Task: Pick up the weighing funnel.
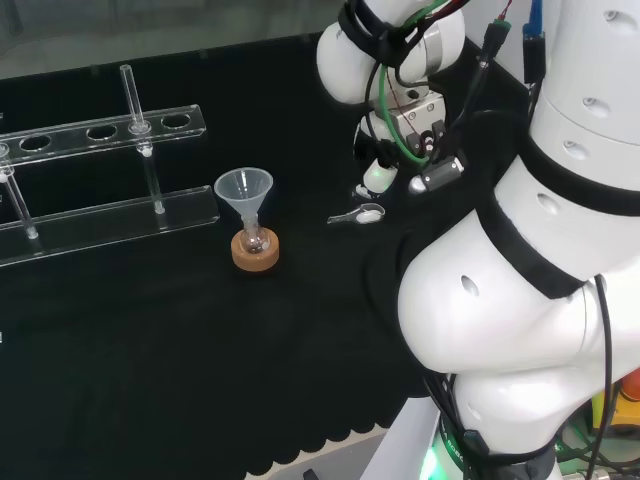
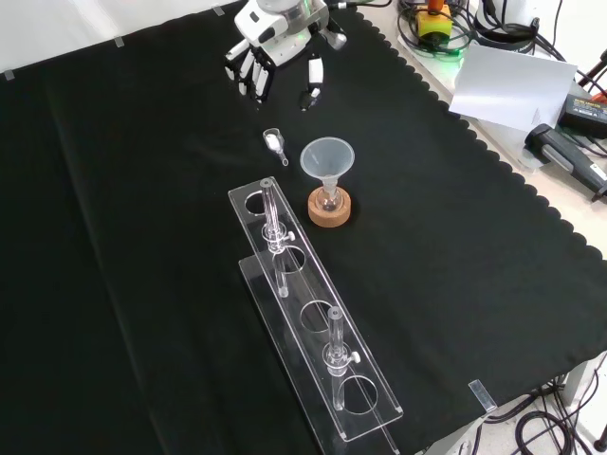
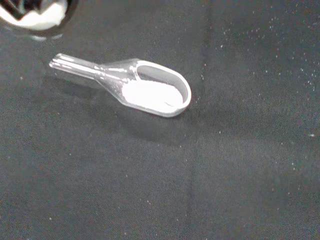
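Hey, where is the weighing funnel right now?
In the front view the weighing funnel lies on the cloth just left of the funnel, lower than the hand and apart from it.

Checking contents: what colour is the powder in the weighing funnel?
White powder in the weighing funnel; wrist view best.

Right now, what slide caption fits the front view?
Open hand hovers near the weighing funnel, lying on the black cloth with white powder inside.
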You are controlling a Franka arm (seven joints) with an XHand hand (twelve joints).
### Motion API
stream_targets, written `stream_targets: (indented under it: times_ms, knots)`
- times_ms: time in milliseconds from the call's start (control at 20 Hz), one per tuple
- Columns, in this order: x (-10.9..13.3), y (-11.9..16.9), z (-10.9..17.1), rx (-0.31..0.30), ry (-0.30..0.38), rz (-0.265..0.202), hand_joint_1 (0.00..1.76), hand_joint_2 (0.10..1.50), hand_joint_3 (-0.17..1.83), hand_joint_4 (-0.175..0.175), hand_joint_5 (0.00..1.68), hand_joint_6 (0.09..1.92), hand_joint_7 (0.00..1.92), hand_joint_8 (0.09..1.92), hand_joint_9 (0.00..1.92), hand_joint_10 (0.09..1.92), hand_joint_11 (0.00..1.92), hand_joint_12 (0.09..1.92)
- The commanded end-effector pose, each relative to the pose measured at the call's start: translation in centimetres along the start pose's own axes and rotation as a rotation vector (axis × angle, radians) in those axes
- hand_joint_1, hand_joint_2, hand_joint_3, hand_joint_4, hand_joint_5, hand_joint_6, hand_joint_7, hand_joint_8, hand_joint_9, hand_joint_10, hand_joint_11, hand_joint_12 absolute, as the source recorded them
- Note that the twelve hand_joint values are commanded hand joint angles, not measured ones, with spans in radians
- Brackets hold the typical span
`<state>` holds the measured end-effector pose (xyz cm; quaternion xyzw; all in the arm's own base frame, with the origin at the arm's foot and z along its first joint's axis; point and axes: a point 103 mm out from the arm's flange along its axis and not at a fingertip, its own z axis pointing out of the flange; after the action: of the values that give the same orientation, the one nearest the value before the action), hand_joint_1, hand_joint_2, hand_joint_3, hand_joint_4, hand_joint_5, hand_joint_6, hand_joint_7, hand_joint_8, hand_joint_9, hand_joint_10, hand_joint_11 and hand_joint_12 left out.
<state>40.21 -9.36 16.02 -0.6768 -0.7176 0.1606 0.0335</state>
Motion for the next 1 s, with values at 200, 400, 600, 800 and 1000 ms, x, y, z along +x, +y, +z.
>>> stream_targets:
  times_ms: [200, 400, 600, 800, 1000]
  knots:
    - [0.3, 0.4, 2.8, 0.027, 0.003, 0.031, 0.78, 0.49, 0.61, 0.128, 0.90, 0.31, 1.17, 0.31, 0.71, 0.43, 0.00, 1.31]
    - [0.1, 0.9, 3.5, 0.028, 0.015, 0.053, 0.79, 0.49, 0.60, 0.129, 0.90, 0.33, 1.18, 0.31, 0.71, 0.42, 0.00, 1.30]
    - [0.0, 1.6, 4.0, 0.031, 0.011, 0.064, 0.79, 0.49, 0.60, 0.130, 0.90, 0.34, 1.18, 0.31, 0.72, 0.42, 0.00, 1.30]
    - [-0.3, 2.2, 4.6, 0.041, 0.012, 0.067, 0.79, 0.49, 0.60, 0.130, 0.90, 0.35, 1.19, 0.31, 0.73, 0.42, 0.00, 1.30]
    - [-0.6, 2.5, 5.2, 0.056, 0.015, 0.067, 0.80, 0.49, 0.60, 0.130, 0.90, 0.37, 1.18, 0.31, 0.73, 0.41, 0.00, 1.29]
